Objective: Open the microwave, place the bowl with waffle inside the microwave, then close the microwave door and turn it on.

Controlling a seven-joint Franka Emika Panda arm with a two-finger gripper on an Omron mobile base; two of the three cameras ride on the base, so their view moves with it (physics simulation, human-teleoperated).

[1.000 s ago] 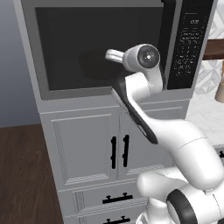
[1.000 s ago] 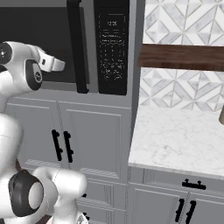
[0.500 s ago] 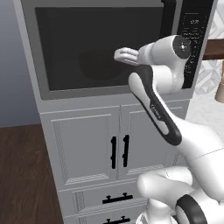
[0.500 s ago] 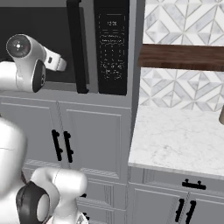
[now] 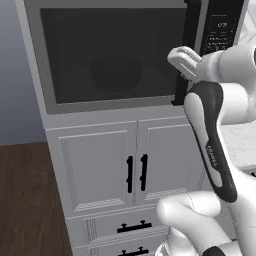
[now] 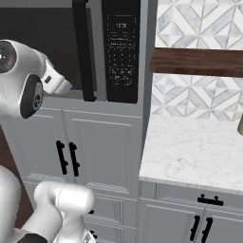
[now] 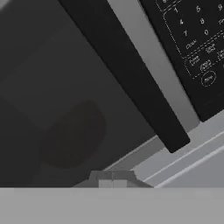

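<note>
One microwave (image 5: 120,55), one bowl (image 5: 116,73) behind its shut door; one closed, empty end effector (image 7: 113,180).

Even, flat rendered light, no clear source. Soft shading only under microwave door (image 5: 112,55) frame and cabinet panel edges; no hard cast shadows. Dark tinted window swallows detail: bowl (image 5: 116,73) just a dim blob behind glass, same in hand view, edges vague. No glare on window, faint sheen on white arm (image 5: 212,135). Low res, slight softness overall; control panel (image 6: 122,50) print unreadable in base views, keypad digits legible in hand view. Hand view rolled, close-up, blurry. No visible edge distortion.
</note>
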